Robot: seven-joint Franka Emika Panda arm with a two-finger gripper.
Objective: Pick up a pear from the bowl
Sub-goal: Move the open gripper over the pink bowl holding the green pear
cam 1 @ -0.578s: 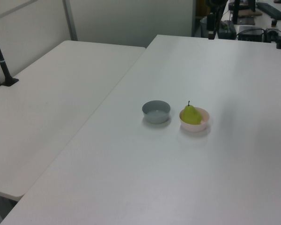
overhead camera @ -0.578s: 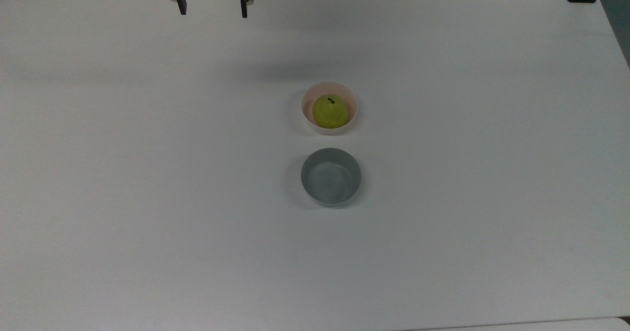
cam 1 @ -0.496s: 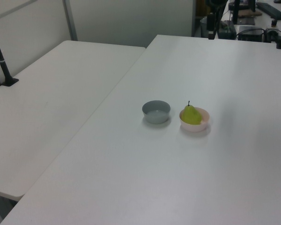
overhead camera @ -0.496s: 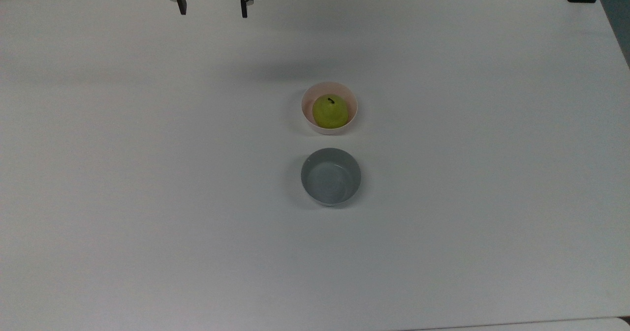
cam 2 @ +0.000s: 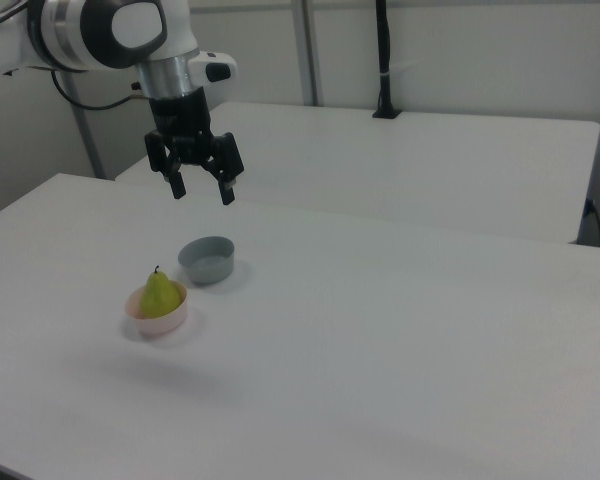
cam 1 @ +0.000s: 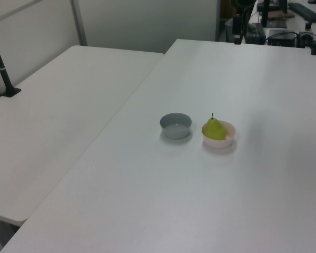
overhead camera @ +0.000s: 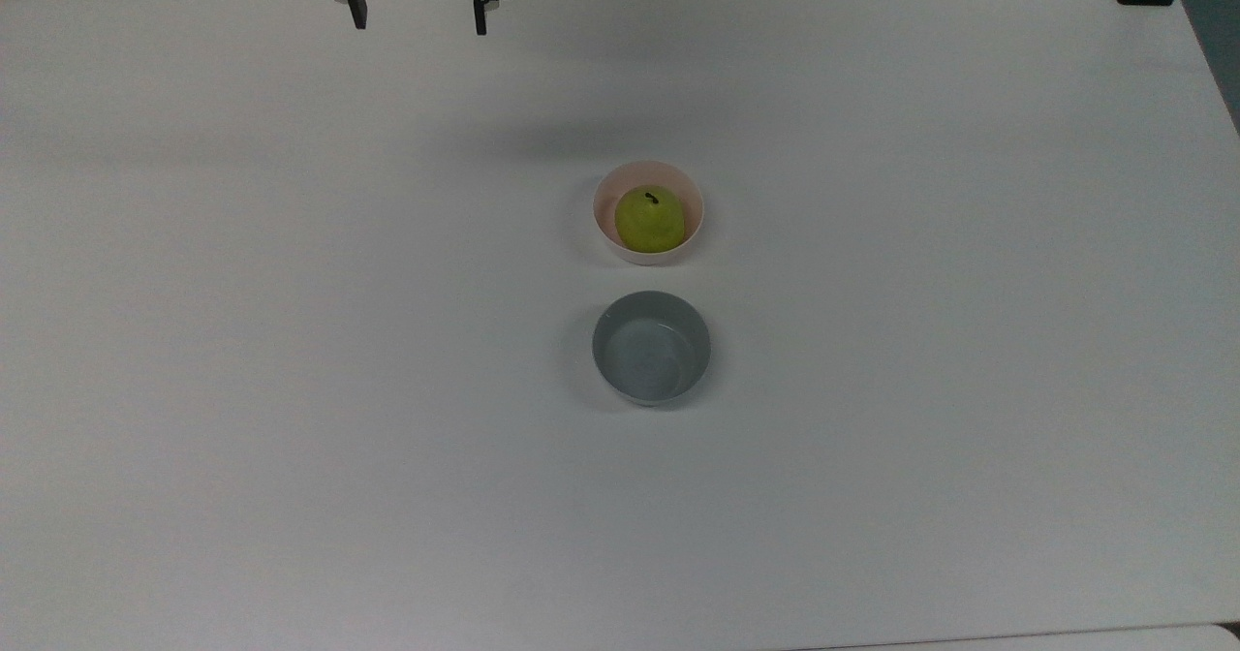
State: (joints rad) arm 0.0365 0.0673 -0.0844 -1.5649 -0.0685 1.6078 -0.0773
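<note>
Top view: black two-finger gripper (overhead camera: 420,23) at the upper left edge of the frame, barely shifted from half a second ago, maybe a hair toward the top edge. Fingers spread wide, nothing between them. Small yellow-green pear with a dark stem (overhead camera: 650,220) sits in the pale pink round bowl (overhead camera: 608,235), just above frame centre; empty grey round bowl (overhead camera: 651,347) directly below it, close but apart. Nothing on the white table (overhead camera: 291,341) has moved, so the approach hasn't really started.

Left view: pear (cam 1: 214,129) upright in the pink bowl (cam 1: 219,142), stem up, right of centre; grey bowl (cam 1: 175,126) just to its left.

Right view: white arm comes in from the upper left, wrist pointing straight down, gripper (cam 2: 201,189) held high over the table, fingers apart. Pear (cam 2: 159,294) in the pink bowl (cam 2: 157,319) lower left, grey bowl (cam 2: 208,260) beside it. Judgement: needs to travel across, then descend.
</note>
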